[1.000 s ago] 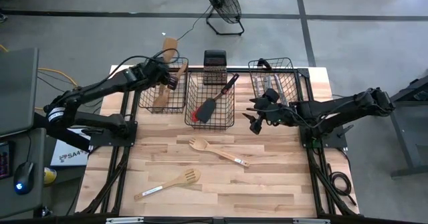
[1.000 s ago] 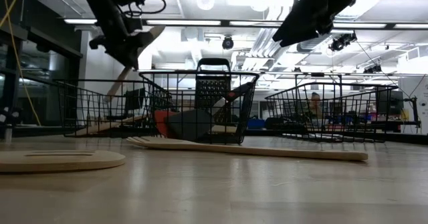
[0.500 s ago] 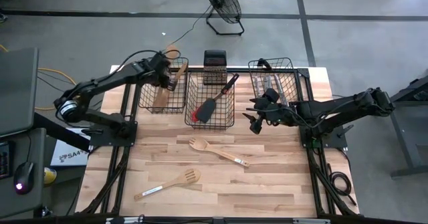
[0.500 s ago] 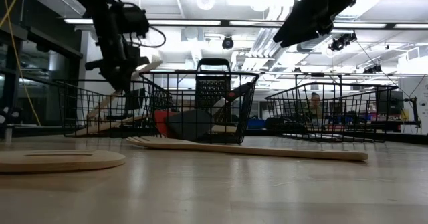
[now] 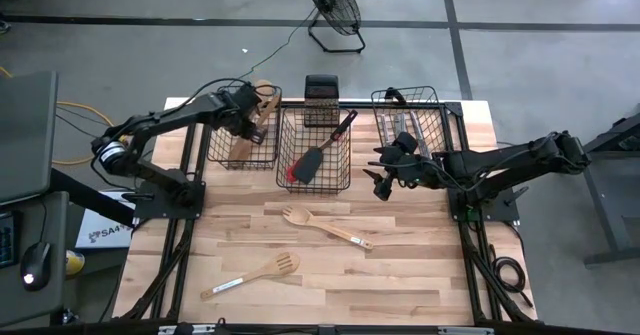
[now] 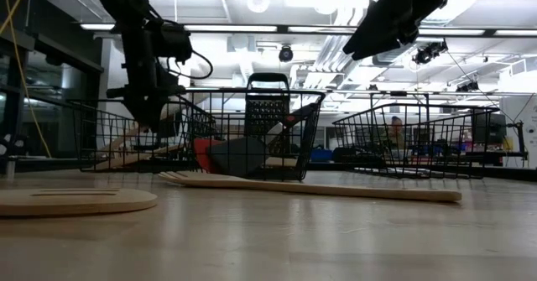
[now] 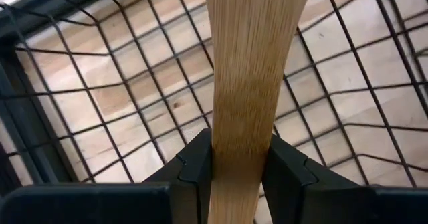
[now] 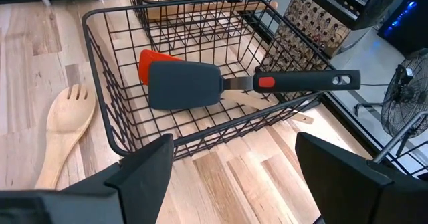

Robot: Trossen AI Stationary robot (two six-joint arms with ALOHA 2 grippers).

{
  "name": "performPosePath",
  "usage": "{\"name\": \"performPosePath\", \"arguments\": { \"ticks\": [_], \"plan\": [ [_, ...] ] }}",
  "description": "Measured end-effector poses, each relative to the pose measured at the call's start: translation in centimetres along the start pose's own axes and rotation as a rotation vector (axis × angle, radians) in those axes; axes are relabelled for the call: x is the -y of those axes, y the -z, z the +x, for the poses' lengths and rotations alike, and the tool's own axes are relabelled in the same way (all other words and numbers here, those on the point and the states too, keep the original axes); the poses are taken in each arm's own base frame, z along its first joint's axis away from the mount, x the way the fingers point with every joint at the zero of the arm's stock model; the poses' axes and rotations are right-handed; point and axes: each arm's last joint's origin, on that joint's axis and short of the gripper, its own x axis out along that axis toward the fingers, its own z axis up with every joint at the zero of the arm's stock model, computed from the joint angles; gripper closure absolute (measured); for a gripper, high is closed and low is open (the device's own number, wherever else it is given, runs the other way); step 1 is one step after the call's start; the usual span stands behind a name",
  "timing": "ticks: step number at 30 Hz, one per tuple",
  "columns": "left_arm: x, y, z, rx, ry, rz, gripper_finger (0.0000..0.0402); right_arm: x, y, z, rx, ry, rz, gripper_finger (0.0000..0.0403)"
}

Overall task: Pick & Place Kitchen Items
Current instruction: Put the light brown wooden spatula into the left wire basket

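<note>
Lowered since before, left gripper (image 7: 235, 174) jaws clamp a wooden utensil (image 7: 251, 70) inside the left basket (image 5: 243, 135); right gripper (image 8: 231, 160) hovers, jaws apart.

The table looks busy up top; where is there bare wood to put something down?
Bare wood lies along the table's near edge, below the wooden fork and slotted spatula, and to the right of both. The far edge is crowded: three wire baskets stand in a row there, with the left claw over one and the right claw beside another.
</note>
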Motion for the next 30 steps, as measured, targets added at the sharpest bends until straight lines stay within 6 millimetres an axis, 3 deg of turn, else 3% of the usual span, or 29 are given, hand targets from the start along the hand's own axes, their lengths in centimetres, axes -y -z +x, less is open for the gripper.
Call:
{"name": "performPosePath", "arguments": {
  "ticks": [30],
  "plan": [
    [-0.17, 0.32, 0.19, -0.033, -0.043, -0.004, 0.0311, -0.01, 0.01, 0.0, -0.001, -0.001, 0.022, 0.0096]
  ]
}}
